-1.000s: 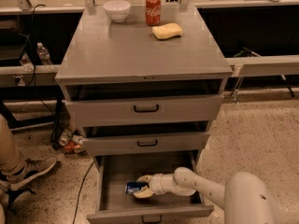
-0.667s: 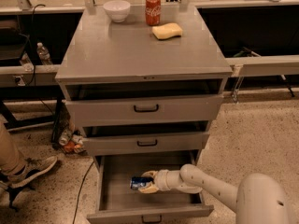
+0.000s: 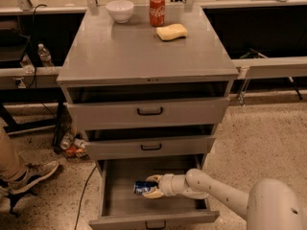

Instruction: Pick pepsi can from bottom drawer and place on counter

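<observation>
The gripper is reached into the open bottom drawer. Its fingers are closed to the width of the pepsi can, which is clasped lying on its side. Whether the can touches the drawer floor cannot be told. A red cola can, white bowl and yellow sponge are seen on the worktop.

The end effector in bottom drawer clasps pepsi can, hiding half.

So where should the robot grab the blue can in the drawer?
Across its round body, coming from the right, where the gripper is. The pepsi can lies on its side in the open bottom drawer, and the gripper clasps it by its curved sides.
</observation>
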`<state>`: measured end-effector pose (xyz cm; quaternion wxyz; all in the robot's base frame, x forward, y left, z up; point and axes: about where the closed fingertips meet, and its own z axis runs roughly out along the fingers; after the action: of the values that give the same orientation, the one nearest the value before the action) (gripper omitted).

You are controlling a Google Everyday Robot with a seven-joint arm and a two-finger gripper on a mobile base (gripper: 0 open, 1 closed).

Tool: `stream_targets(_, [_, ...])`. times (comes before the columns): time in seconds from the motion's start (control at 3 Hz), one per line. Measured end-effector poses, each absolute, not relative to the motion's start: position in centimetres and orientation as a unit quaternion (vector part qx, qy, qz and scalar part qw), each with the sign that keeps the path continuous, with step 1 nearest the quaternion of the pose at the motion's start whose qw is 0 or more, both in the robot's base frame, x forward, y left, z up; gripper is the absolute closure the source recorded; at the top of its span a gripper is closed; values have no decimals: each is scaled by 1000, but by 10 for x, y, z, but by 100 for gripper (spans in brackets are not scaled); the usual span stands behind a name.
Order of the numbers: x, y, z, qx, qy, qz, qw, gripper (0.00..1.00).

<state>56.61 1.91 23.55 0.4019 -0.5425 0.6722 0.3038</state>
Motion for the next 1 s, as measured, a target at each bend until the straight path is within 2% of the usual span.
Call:
stream_targets(0.33, [557,2,274,-554,667,264,424,100])
stream_targets(0.67, [547,-40,338,-558,664,195,457,100])
stream_targets(1.0, [513,-69,413,-573,638,152,492,100])
